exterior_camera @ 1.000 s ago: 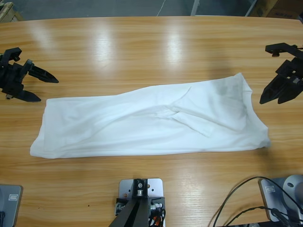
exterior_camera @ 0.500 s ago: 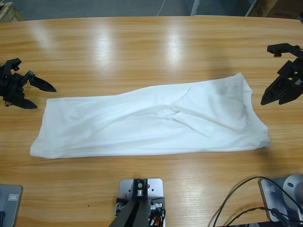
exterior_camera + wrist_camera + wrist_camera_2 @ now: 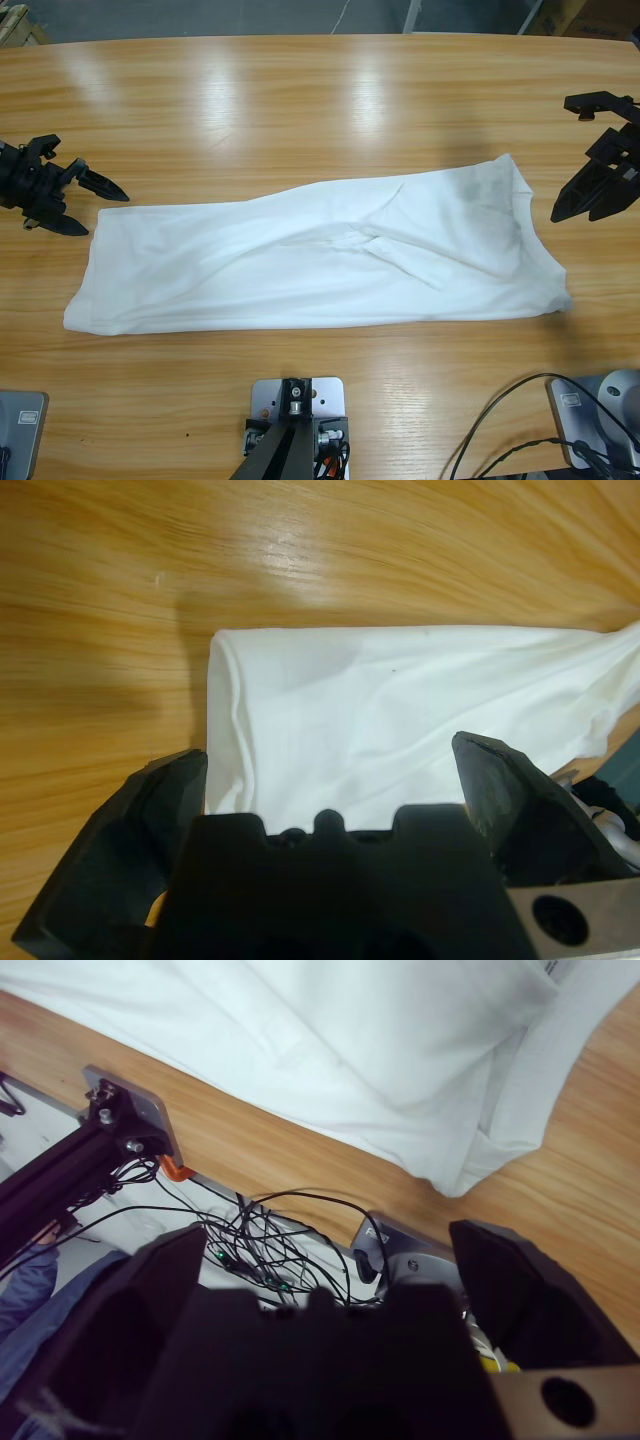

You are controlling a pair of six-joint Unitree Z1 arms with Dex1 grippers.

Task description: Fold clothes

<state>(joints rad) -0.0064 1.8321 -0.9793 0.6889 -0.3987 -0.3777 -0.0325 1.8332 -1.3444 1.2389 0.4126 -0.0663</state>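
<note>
T-shirt: the white T-shirt (image 3: pixel 310 260) lies flat across the middle of the high view, folded into 1 long band running from lower left to upper right, its right end wider and rumpled.
Table: the wooden table (image 3: pixel 300 100) shows bare above and below the shirt.
Left gripper: the left gripper (image 3: pixel 85 205) sits at the left edge of the high view, just beside the shirt's upper-left corner, jaws spread apart and grasping nothing; in the left wrist view the shirt's short end (image 3: pixel 400 720) fills the gap between the 2 jaws.
Right gripper: the right gripper (image 3: pixel 570 205) hangs at the right edge, near the shirt's right end but apart from it, jaws released and holding nothing.
Cables: black cables (image 3: pixel 260 1240) tangle below the table edge in the right wrist view.
</note>
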